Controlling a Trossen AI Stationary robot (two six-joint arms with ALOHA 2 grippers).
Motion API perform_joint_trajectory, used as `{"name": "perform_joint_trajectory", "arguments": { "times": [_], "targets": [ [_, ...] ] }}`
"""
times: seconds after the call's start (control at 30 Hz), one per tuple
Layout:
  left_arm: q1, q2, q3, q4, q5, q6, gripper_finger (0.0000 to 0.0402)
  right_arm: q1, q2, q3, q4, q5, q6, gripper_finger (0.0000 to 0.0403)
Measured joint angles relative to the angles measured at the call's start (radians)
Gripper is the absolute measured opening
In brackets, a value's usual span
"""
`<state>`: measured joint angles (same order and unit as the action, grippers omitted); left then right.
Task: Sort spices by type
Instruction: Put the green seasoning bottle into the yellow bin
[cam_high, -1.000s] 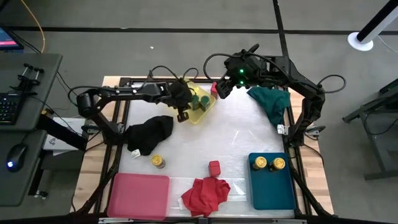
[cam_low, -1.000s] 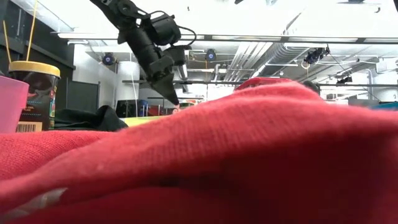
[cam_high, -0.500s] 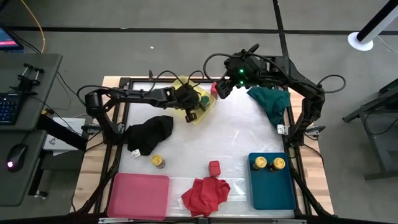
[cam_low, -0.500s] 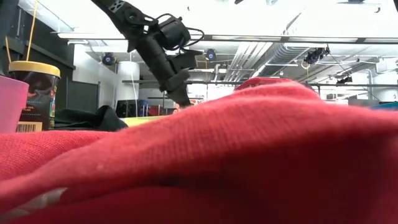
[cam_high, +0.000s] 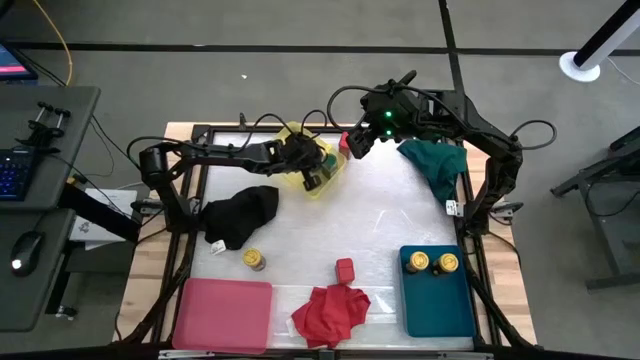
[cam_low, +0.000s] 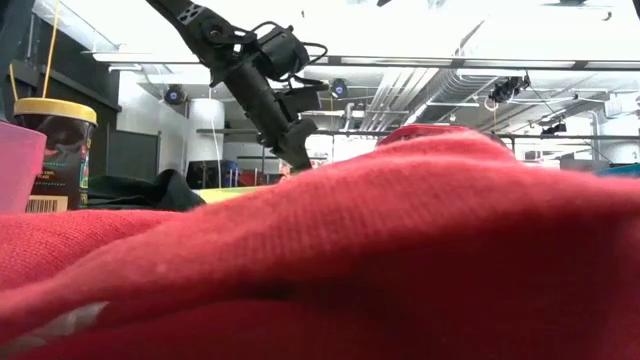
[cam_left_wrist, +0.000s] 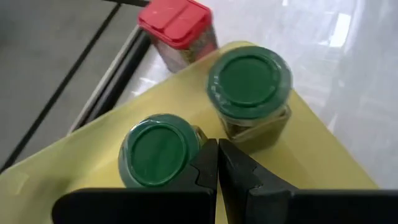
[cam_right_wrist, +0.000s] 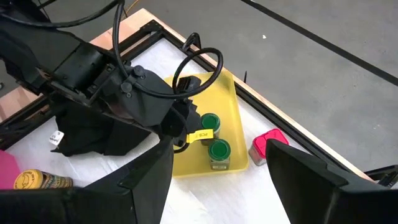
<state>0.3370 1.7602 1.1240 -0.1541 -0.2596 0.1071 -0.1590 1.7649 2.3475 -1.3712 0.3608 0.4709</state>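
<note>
The left arm reaches across the back of the worktop, its tool hanging over the yellow tray with fingers pressed together and empty, tips just between two green jars that stand upright on the tray. A red box stands just off the tray's edge, on the worktop beside the frame. The right arm waits at the back right, its tool spread apart above that red box and next to the teal cloth. Well apart toward the front, two yellow jars sit in the teal tray; a third yellow jar stands near the black cloth, a second red box just behind the red cloth, and the pink tray lies front left. From table height the red cloth blocks nearly everything.
</note>
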Motion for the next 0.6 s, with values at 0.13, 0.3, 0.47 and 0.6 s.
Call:
{"name": "perform_joint_trajectory", "arguments": {
  "times": [0.13,0.3,0.47,0.6],
  "targets": [
    [0.0,-0.036,0.0,-0.014,0.008,0.001,0.0,0.0,0.0,0.0,0.0,0.0,0.0,0.0252],
    [0.0,-0.156,0.001,-0.132,0.072,0.02,0.0,0.0,0.0,0.0,0.0,0.0,0.0,0.0252],
    [0.044,-0.224,-0.095,-0.087,0.069,0.027,0.0,0.0,0.0,0.0,0.001,0.0,-0.005,0.0252],
    [0.077,-0.215,-0.169,-0.076,0.097,-0.104,0.0,0.0,0.0,0.0,0.0,0.0,-0.001,0.0252]
  ]
}}
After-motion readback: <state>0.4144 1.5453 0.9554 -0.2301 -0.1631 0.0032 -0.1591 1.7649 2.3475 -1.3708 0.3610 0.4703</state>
